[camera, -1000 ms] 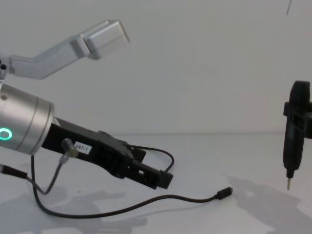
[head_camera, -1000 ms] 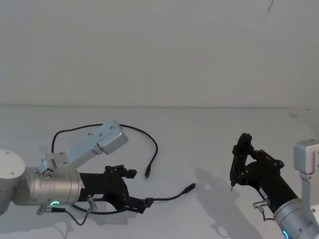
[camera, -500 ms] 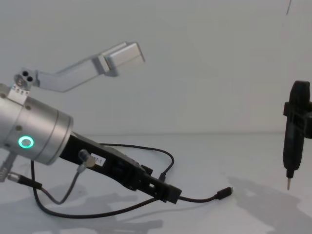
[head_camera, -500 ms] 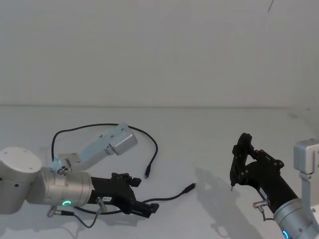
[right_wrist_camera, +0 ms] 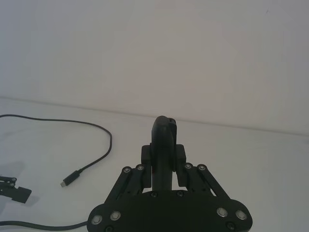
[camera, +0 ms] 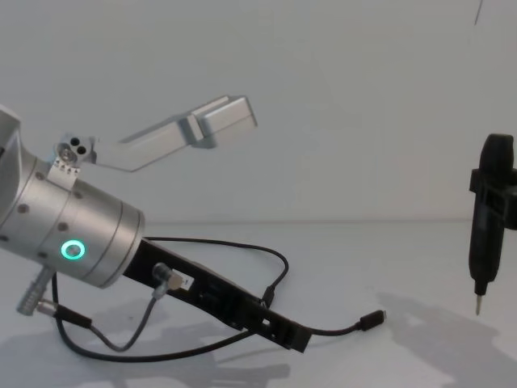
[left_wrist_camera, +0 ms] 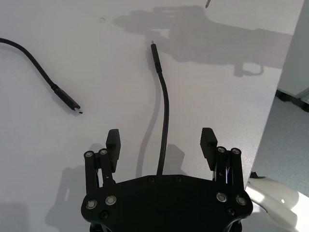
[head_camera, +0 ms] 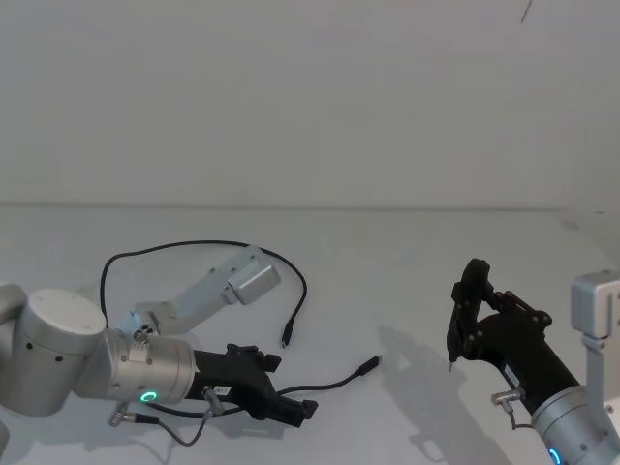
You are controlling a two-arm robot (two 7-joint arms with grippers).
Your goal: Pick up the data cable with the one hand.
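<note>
Over the table [head_camera: 407, 262], the wide-open left claw [left_wrist_camera: 161, 137] straddles the data cable [left_wrist_camera: 165, 104], seemingly ungripped, plug [left_wrist_camera: 155, 52] pointing rightward; right claw [head_camera: 470, 310] aloft.

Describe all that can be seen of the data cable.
The cable is long, thin and black, and looks rubbery, with a small black-and-metal plug at each end. It lies loose on the white table in a wide curve, and both ends are free. The stretch behind one plug runs between the open fingers of the left gripper, which is low over it. The fingers stand to either side and do not grip it. The right gripper hangs well apart from it.
</note>
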